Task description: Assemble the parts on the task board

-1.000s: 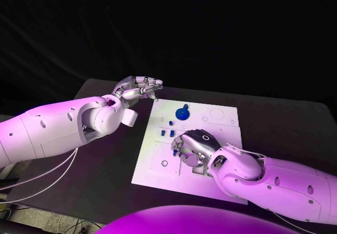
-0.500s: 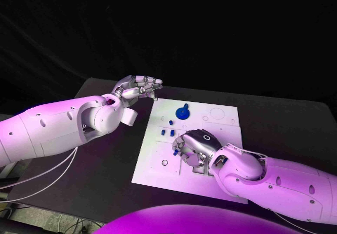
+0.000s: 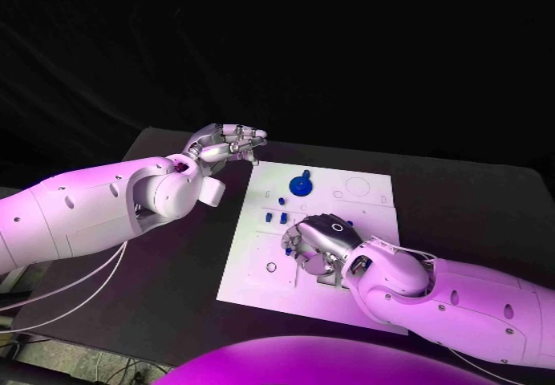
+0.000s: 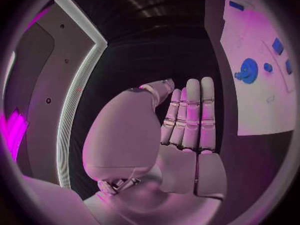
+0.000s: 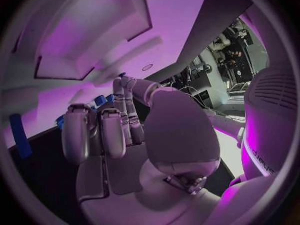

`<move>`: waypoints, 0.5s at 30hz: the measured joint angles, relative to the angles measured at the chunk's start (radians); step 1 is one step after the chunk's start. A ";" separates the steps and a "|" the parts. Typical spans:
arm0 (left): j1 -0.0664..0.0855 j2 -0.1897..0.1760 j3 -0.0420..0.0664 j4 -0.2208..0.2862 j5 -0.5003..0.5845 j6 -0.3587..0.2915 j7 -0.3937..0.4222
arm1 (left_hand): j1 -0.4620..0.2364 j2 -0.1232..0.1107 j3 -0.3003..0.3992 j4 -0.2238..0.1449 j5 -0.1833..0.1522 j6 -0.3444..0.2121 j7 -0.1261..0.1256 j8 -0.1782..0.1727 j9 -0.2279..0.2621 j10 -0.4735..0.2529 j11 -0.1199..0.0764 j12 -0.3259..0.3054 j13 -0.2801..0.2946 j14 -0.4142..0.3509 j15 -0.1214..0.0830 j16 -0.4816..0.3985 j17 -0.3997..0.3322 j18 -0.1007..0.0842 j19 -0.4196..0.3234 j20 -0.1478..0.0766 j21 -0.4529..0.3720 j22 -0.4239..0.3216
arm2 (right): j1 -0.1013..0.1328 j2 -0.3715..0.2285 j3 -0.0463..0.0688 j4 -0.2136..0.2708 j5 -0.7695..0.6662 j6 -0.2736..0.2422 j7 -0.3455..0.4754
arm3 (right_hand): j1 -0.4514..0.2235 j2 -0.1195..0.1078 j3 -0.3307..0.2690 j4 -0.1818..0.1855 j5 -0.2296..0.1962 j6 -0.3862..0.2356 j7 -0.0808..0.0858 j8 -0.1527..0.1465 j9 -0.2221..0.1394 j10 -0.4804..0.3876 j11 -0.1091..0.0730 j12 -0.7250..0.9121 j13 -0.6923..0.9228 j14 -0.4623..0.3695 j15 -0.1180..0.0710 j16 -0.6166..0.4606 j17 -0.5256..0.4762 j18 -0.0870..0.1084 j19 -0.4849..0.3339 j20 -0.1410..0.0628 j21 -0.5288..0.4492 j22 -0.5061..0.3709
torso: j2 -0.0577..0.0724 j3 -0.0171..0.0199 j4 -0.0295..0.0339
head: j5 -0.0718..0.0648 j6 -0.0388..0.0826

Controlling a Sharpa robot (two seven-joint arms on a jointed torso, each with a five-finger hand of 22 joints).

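task board point(image 3: 261, 265): flat white rectangular plate, smooth, with shallow round and rectangular recesses, lying on the matte black tabletop point(image 3: 486, 200). round blue part point(image 3: 300, 188): a disc with a short stub at its far side, resting on the board well beyond the right hand's fingers and near the left hand's fingers; seen also from the left wrist point(image 4: 249, 70). small blue parts point(image 3: 275, 217): short blocky pieces in a loose cluster on the board, just beyond the right hand's fingers. right hand point(image 3: 325, 238): silver, segmented, on a glossy white arm; it is lowered palm-down over the middle of the board, fingers curled downward toward the surface; whether they hold a part cannot be told. the right wrist view shows its fingers point(image 5: 103, 130) close together near the board's recesses, with a blue piece point(image 5: 20, 135) off to one side. left hand point(image 3: 225, 144): silver, raised off the far left corner of the board, fingers held out nearly straight together with nothing in them; the left wrist view shows its fingers point(image 4: 190, 117) side by side.
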 measured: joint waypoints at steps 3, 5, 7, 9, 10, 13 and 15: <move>0.000 0.000 0.000 0.000 0.000 0.000 -0.001 | 0.000 0.000 0.000 0.000 0.000 0.000 0.000 0.000 0.000 0.000 0.000 0.000 -0.002 -0.002 0.002 0.000 0.000 0.000 -0.002 0.002 0.000 0.000 | 0.000 0.002 0.000 -0.003 0.001 0.006 0.002 | 0.000 0.000 -0.003 -0.003 0.000 0.000 0.000 0.000 0.002 0.000 0.000 -0.006 0.000 0.000 0.000 0.000 -0.002 0.000 0.000 0.000 -0.008 0.000 | 0.000 -0.0001 0.0006 | 0.000 -0.001; 0.000 -0.001 0.000 0.000 0.000 0.000 -0.001 | 0.000 0.000 0.000 0.000 0.000 0.000 0.000 0.000 0.000 0.000 0.000 0.000 -0.002 -0.004 0.004 0.000 0.000 0.000 -0.004 0.004 0.000 0.000 | 0.000 0.002 0.001 -0.005 0.003 0.009 0.005 | -0.005 -0.001 -0.004 -0.001 0.000 -0.002 -0.002 0.000 0.002 0.000 0.000 -0.006 0.000 0.000 0.000 0.000 -0.002 0.000 0.000 0.000 -0.008 0.000 | 0.000 0.0000 0.0005 | 0.001 -0.002; 0.000 -0.001 0.000 0.000 0.000 0.000 -0.001 | 0.000 0.000 0.000 0.000 0.000 0.000 0.000 0.000 0.000 -0.002 0.002 0.000 -0.002 -0.004 0.004 0.000 0.000 0.000 -0.004 0.004 0.000 0.001 | 0.000 0.001 0.001 -0.005 0.004 0.011 0.008 | -0.010 0.000 -0.005 0.000 0.000 -0.002 -0.002 0.000 0.002 -0.004 0.004 -0.012 -0.001 0.000 0.000 0.000 -0.003 0.000 -0.004 0.004 -0.013 0.000 | 0.000 -0.0003 0.0003 | 0.001 -0.004; 0.000 -0.001 0.000 -0.001 -0.001 0.001 -0.002 | 0.000 0.000 0.000 0.000 0.000 0.000 0.000 0.000 0.000 -0.003 0.004 0.000 -0.002 -0.004 0.004 0.000 0.000 0.000 -0.004 0.004 0.000 0.001 | 0.000 -0.001 0.001 -0.006 0.005 0.012 0.011 | -0.013 -0.003 -0.006 0.000 0.001 -0.007 0.003 0.000 0.001 -0.012 0.006 -0.014 -0.002 0.000 0.000 0.000 -0.005 0.000 -0.004 0.004 -0.015 0.000 | 0.000 -0.0007 0.0000 | 0.002 -0.004; 0.000 -0.001 0.000 -0.001 -0.001 0.001 -0.002 | 0.000 0.000 0.000 0.000 0.000 0.000 0.000 0.000 0.000 -0.003 0.004 0.000 -0.002 -0.004 0.004 0.000 0.000 0.000 -0.004 0.004 0.000 0.001 | 0.000 -0.001 0.001 -0.006 0.006 0.012 0.013 | -0.019 -0.003 -0.008 0.003 0.001 -0.007 0.003 -0.003 0.000 -0.013 0.005 -0.018 -0.003 0.000 0.000 -0.004 -0.006 0.000 -0.006 0.006 -0.018 0.000 | 0.000 -0.0007 0.0000 | 0.002 -0.004; 0.000 -0.001 0.000 -0.002 -0.001 0.001 -0.002 | -0.002 0.002 0.000 0.000 0.000 0.000 0.000 0.000 0.000 -0.003 0.003 0.000 -0.002 -0.004 0.004 0.000 0.000 0.000 -0.004 0.004 0.000 0.001 | 0.000 -0.004 0.001 -0.006 0.007 0.011 0.016 | -0.033 -0.015 -0.012 0.001 0.011 -0.039 0.018 -0.022 -0.007 -0.037 0.016 -0.036 -0.007 0.000 0.001 -0.004 -0.010 0.000 -0.013 0.013 -0.034 0.000 | 0.000 -0.0007 -0.0003 | 0.002 -0.004; 0.000 -0.001 0.000 -0.003 -0.001 0.001 -0.002 | -0.004 0.004 0.000 0.000 0.000 0.000 0.000 0.000 0.000 -0.003 0.003 0.000 -0.002 -0.004 0.004 0.000 0.000 0.000 -0.004 0.004 0.000 0.001 | -0.001 -0.007 -0.001 -0.007 0.008 0.008 0.016 | -0.042 -0.024 -0.012 0.001 0.015 -0.072 0.029 -0.041 -0.016 -0.056 0.026 -0.043 -0.010 0.000 0.011 -0.004 -0.009 0.000 -0.020 0.020 -0.043 0.000 | 0.000 -0.0005 -0.0005 | 0.002 -0.004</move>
